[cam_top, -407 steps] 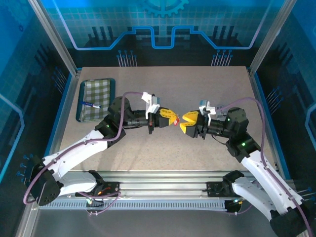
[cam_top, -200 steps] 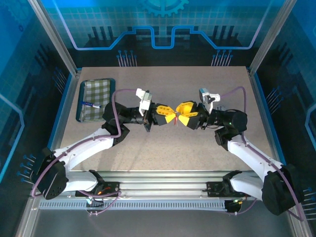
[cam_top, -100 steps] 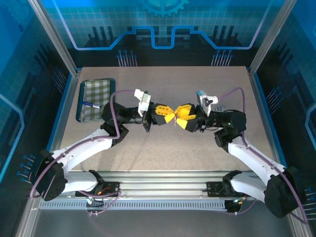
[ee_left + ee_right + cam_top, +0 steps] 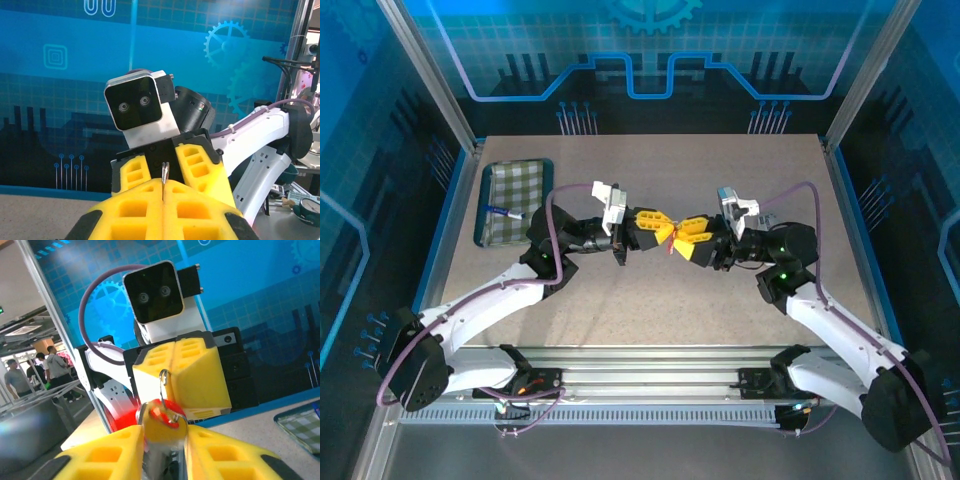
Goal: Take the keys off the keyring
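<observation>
At the far left of the table (image 4: 620,310), a checked tray (image 4: 525,185) holds a blue-and-white pen (image 4: 503,211), well apart from both arms. The left gripper (image 4: 666,231) is clenched. In its wrist view the yellow fingers (image 4: 135,202) press flat together, with a thin metal piece (image 4: 164,179) nipped upright in the seam. I cannot tell whether that piece is a key or ring wire. From the right wrist it pokes out of the seam as a small silver loop and runs down to the red keyring (image 4: 161,414). The keyring hangs in the air over the middle of the table, between the two sets of fingertips. The right gripper (image 4: 679,236) meets the left tip to tip. Its jaws stand part-way apart with the keyring between them, and blur hides whether they pinch it. Compared with half a second ago, the right jaws are narrower and the left arm sits about where it was.
</observation>
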